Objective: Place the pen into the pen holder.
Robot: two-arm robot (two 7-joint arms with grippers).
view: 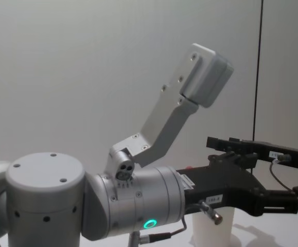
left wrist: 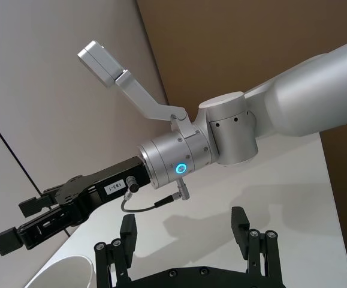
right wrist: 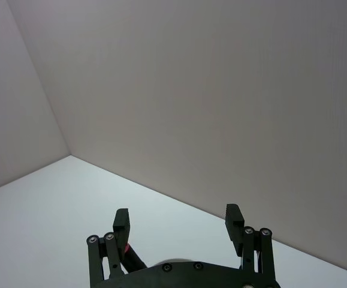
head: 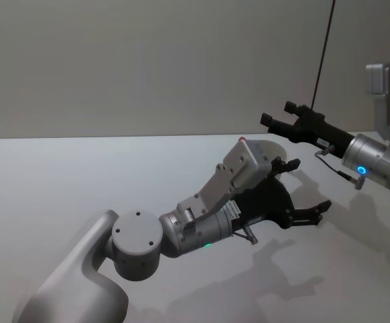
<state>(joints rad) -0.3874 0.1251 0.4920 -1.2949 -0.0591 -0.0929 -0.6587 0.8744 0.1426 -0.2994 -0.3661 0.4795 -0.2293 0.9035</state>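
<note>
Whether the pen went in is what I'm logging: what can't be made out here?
Pen: a red speck in the head view, perhaps its tip; the left arm hides the rest.
Pen holder: chest view, the open left end effector covers its top; left wrist view, cut by the edge.
Whether the pen is inside: cannot tell.

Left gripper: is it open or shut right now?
Open. In the left wrist view, the left gripper has its fingers spread wide, with nothing held between them.

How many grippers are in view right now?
2. The left gripper, open, reaches forward by the white cup; the right gripper, also open, hangs higher at the right, pointing left.
</note>
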